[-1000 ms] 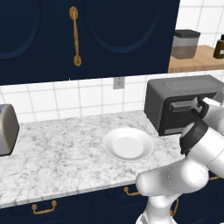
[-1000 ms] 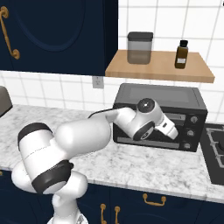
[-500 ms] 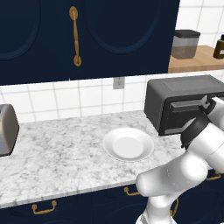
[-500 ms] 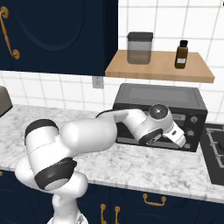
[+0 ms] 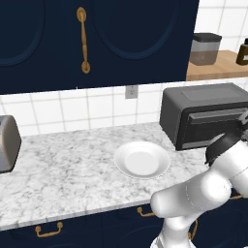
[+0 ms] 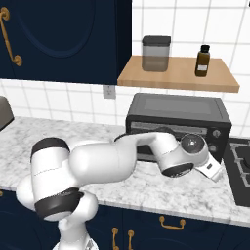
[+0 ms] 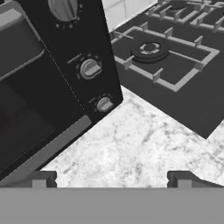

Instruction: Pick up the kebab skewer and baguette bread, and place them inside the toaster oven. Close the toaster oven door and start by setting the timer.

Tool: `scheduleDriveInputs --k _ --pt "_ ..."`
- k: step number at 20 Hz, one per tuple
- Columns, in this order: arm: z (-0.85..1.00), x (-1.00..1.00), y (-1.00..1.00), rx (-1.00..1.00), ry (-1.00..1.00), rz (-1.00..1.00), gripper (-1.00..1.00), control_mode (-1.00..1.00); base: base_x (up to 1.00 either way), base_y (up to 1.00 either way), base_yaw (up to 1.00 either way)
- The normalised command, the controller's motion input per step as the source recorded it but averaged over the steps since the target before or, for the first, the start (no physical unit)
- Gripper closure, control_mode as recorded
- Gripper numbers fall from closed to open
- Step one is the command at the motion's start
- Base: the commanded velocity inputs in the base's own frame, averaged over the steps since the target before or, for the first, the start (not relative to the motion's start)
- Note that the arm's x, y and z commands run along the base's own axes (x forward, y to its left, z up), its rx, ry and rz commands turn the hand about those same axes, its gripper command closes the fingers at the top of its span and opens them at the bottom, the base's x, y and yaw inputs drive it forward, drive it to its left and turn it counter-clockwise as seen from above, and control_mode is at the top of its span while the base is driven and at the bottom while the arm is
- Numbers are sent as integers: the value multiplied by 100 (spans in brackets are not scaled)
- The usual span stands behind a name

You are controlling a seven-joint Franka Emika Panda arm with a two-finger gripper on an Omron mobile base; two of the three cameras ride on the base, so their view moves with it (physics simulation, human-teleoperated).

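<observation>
Tool (image 7: 111, 178) spread, nothing between tips — low by toaster oven (image 6: 178, 110) knobs (image 7: 90, 68); stove (image 7: 175, 61) beside; white plate (image 5: 141, 159) on table (image 5: 68, 174); door interior unreadable.

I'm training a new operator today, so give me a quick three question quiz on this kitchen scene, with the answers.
1. True or false: the toaster oven door is shut.
2. What sits right of the toaster oven on the counter: A a sink, B a gas stove, C a kettle?
3. What lies on the white plate?

Key: 1 true. 2 B, the gas stove. 3 Nothing; it is bare. The gripper hangs open near the oven's knobs.
</observation>
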Motion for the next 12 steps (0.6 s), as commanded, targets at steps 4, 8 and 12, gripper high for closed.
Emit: scheduleDriveInputs --k 4,8,12 --pt "-9 -65 -27 -3 -23 16 -100 -100 0 0 0" --pt "0 -4 -10 -14 -14 22 -100 -100 0 0 0" --pt "0 0 -15 -21 -7 24 -100 -100 0 0 0"
